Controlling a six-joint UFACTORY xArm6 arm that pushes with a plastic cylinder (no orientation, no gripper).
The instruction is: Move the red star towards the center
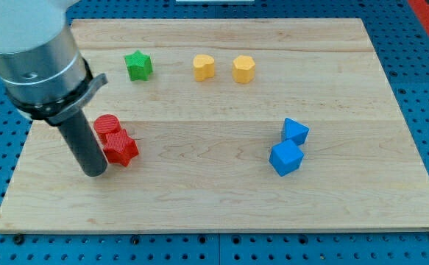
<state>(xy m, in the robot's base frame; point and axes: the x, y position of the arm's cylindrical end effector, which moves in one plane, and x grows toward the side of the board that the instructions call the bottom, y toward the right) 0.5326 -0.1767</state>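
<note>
The arm carries no pincer, only a straight dark rod; its tip [94, 172] rests on the pale wooden board [221, 199], just left of the red star-shaped block [121, 149], touching or nearly so; the star sits at the view's left, pressed against a red round block [107, 126] above it; a green star block [137, 65], two yellow blocks [204, 67] [243, 68] and two blue blocks [295, 132] [285, 157] lie well apart.
</note>
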